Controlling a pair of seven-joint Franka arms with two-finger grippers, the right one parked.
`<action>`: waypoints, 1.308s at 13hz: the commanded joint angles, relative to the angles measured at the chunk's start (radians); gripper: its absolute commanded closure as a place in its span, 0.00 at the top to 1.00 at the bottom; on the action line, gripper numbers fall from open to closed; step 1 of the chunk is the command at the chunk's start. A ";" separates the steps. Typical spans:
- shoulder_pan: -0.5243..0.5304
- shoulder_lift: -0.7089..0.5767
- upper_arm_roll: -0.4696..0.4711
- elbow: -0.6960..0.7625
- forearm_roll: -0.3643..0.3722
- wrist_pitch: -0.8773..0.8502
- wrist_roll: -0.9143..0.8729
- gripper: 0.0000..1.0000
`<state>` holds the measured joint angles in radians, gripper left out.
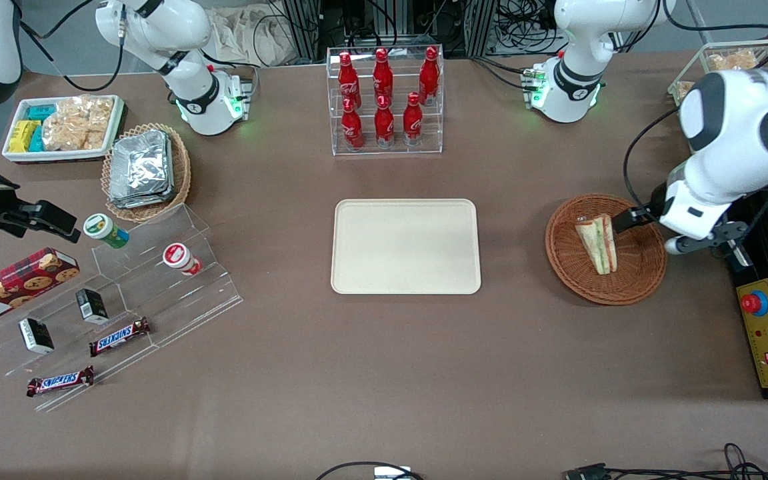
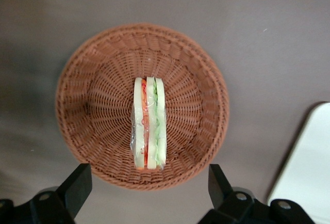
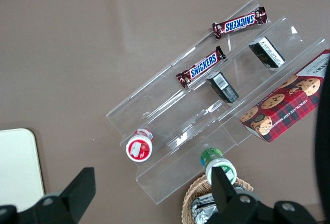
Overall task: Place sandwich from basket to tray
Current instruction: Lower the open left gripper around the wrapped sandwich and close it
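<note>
A brown bench carried a cream tray (image 1: 405, 246) lying flat near its middle. Toward the working arm's end of the bench sat a round reddish-brown wicker basket (image 1: 644, 273). Inside the basket, near its centre, lay the sandwich (image 1: 599, 243), a triangular wedge resting on its side, so that its pale bread and its green and red-orange filling layers showed as stripes. The wrist camera looked straight down on the basket (image 2: 93, 100) with the sandwich (image 2: 149, 123) in the middle of the weave.

The left arm's gripper (image 1: 624, 220) hovered over the basket, above its rim nearest the working arm's end of the bench, close to the sandwich's thick end. Its jaws stood wide apart and held nothing. In the wrist view the two dark fingers (image 2: 77, 185) were spread wider than the sandwich. A corner of the tray (image 2: 309, 167) showed beside the basket, apart from it.
</note>
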<state>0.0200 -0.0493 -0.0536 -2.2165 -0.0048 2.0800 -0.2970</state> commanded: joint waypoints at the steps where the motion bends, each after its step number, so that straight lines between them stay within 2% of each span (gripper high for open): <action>1: 0.020 -0.011 -0.008 -0.145 -0.006 0.162 -0.048 1.00; 2: 0.018 0.018 -0.008 -0.176 -0.004 0.226 -0.101 1.00; 6: 0.018 0.103 -0.008 -0.301 -0.004 0.472 -0.108 1.00; 12: 0.018 0.172 -0.006 -0.304 -0.003 0.534 -0.102 1.00; 13: 0.018 0.174 -0.006 -0.304 -0.003 0.534 -0.102 0.95; 14: 0.018 0.175 -0.006 -0.304 -0.001 0.534 -0.100 0.44; 15: 0.018 0.174 -0.008 -0.302 -0.003 0.532 -0.096 0.08; 16: 0.018 0.174 -0.006 -0.302 -0.003 0.531 -0.096 0.01; 17: 0.018 0.172 -0.008 -0.301 -0.003 0.528 -0.096 0.01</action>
<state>0.0295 0.1249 -0.0526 -2.5213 -0.0048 2.5999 -0.3896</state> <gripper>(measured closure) 0.264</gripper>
